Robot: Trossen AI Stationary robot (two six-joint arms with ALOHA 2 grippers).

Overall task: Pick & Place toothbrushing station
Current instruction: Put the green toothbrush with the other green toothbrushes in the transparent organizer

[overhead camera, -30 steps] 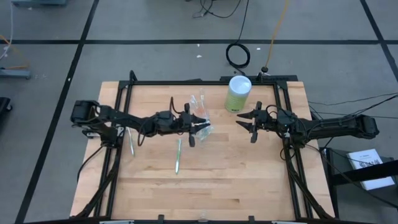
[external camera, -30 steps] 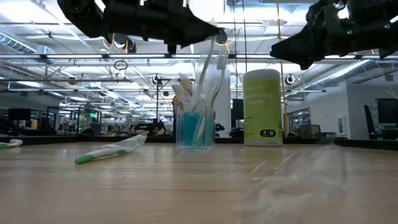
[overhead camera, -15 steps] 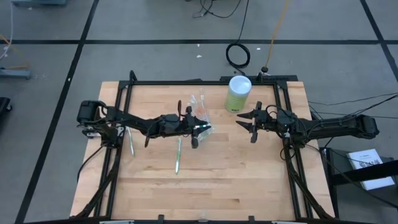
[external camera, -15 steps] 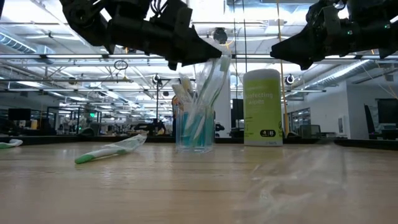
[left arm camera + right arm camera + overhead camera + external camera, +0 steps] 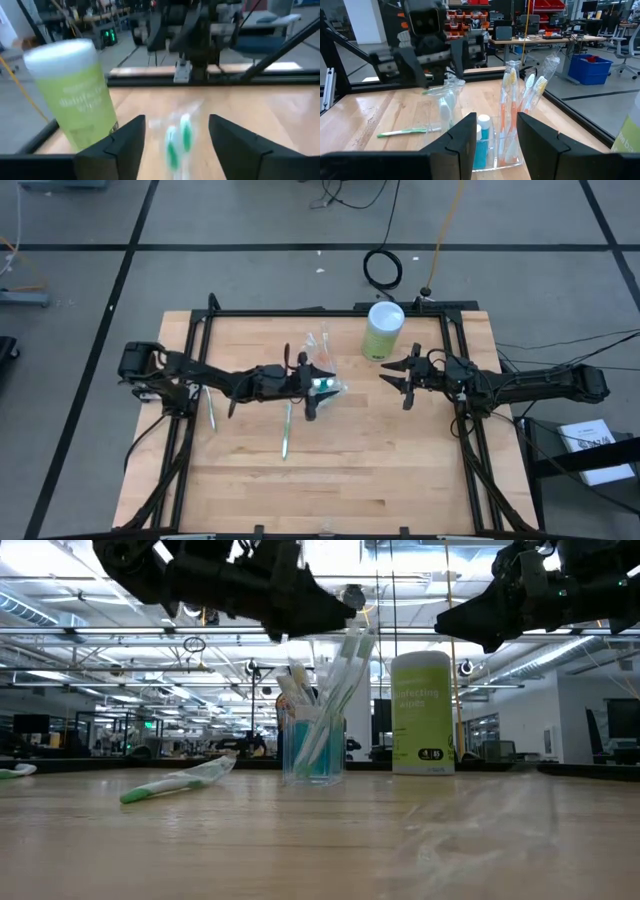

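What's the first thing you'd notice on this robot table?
The clear plastic cup crammed with toothbrushes stands mid-table, with the left gripper open right above it. Behind it stands a tall lime-green canister with a white lid, and the right gripper hangs open near that.

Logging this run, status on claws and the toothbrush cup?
Left claw open above the clear cup, wrapped toothbrushes between its fingers. Right claw open, waiting beside the green canister. Two toothbrushes loose on the table. Nothing blocking.

Lime-green canister (image 5: 381, 332), green-white toothbrush (image 5: 170, 783)
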